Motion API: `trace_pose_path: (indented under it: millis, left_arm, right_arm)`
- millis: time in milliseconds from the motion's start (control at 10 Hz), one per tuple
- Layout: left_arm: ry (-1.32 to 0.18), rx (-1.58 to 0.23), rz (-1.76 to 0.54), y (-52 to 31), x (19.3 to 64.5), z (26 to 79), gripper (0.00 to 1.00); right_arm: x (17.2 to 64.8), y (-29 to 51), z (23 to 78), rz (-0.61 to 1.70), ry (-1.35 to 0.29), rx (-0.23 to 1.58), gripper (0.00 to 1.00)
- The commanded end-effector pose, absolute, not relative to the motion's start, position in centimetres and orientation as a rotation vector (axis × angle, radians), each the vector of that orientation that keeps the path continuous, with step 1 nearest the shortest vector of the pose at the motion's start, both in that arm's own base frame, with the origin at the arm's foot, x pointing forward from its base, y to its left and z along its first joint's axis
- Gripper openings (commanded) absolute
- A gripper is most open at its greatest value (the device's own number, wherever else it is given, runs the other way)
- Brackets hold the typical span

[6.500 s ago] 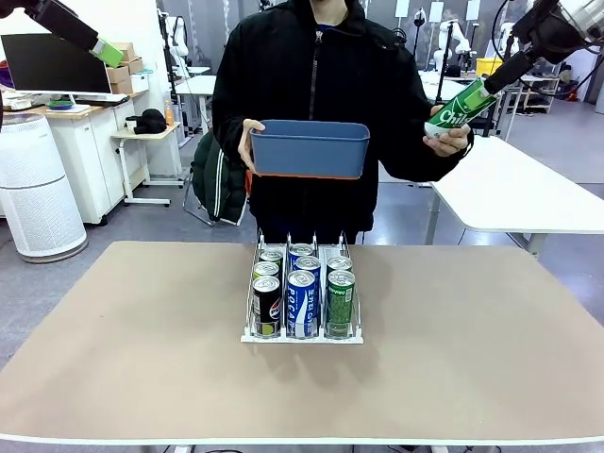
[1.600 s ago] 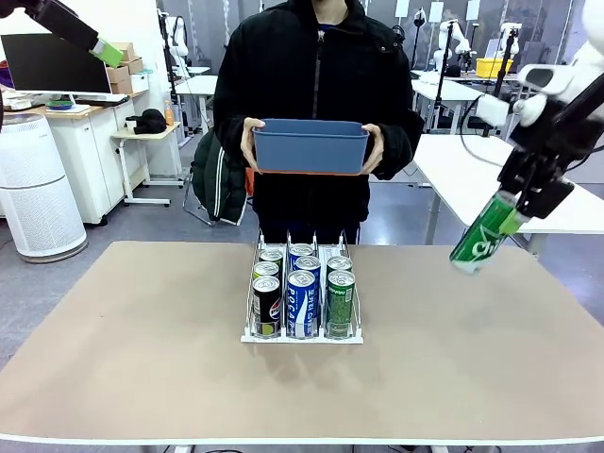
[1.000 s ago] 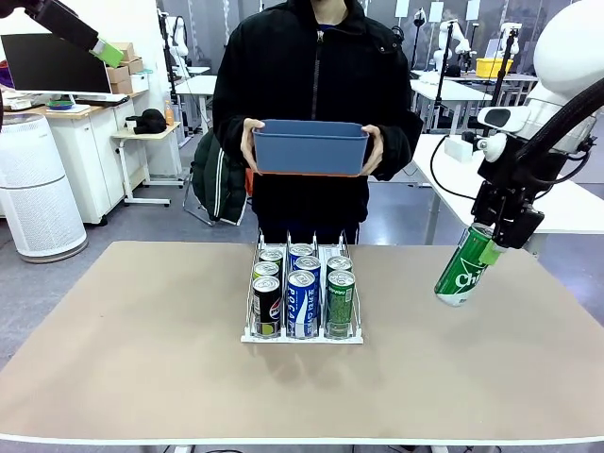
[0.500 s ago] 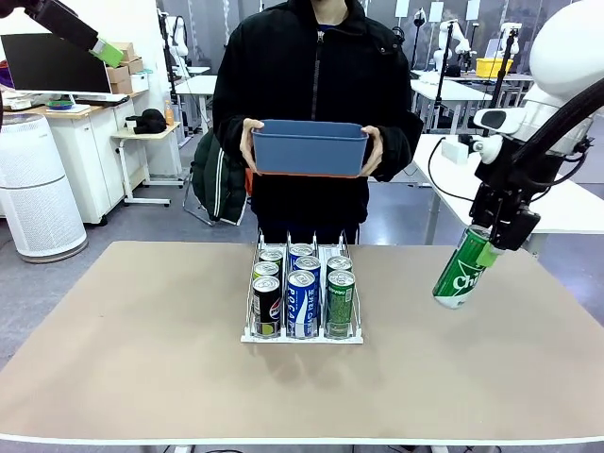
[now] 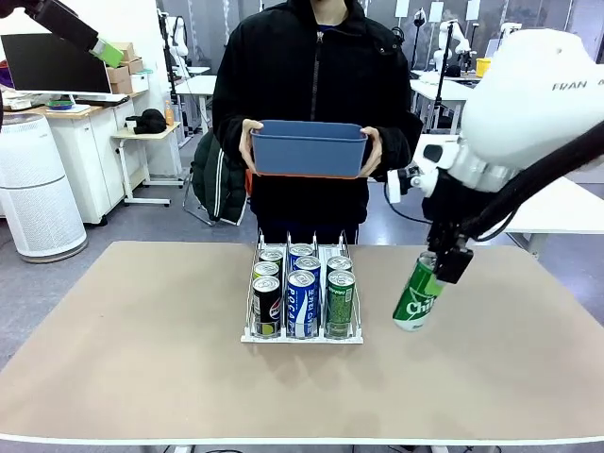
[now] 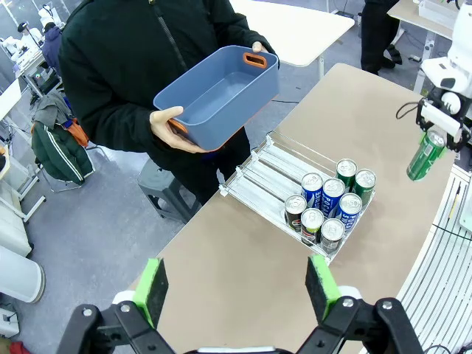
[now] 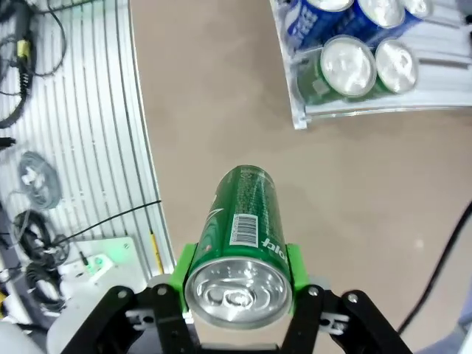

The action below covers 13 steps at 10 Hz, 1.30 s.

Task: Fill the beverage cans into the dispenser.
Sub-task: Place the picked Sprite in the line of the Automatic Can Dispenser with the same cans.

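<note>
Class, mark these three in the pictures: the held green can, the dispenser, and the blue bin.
green can (image 5: 416, 300), front view, its lettered side.
dispenser (image 5: 302, 337), front view, its white front base.
blue bin (image 5: 310, 151), front view, its front wall.

Tan, matte table (image 5: 142, 368) with a pale rim along its near edge and rounded corners. One item rests on it directly: the clear three-lane dispenser (image 5: 302, 336), placed near the middle toward the far side, its lanes running from far edge to near edge. Cans (image 5: 302, 300) are packed at the near end of all three lanes: dark ones in the left lane, blue in the middle, green in the right.
</note>
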<state>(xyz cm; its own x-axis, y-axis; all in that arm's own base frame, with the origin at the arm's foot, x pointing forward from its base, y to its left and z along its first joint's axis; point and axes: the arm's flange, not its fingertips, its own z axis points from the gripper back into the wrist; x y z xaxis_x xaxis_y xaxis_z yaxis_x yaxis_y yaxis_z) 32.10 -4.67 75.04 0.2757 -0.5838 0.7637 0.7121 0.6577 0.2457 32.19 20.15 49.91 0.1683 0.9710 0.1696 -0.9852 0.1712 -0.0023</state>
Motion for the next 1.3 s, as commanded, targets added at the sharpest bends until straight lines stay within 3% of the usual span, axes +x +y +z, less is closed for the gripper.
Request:
trace_pose_path:
  millis: [0,400,1200]
  left_arm:
    - [-0.948,-0.153,-0.868,-4.6,32.2,74.9,1.00]
    - [-0.948,-0.153,-0.868,-4.6,32.2,74.9,1.00]
    - [-0.948,-0.153,-0.868,-4.6,32.2,74.9,1.00]
  right_arm:
    - [31.8,21.7,49.0,1.408,-0.175,0.036,0.58]
    - [33.7,25.3,46.9,1.445,-0.145,-0.023,0.58]
    - [35.4,29.9,45.1,1.549,-0.112,0.043,0.58]
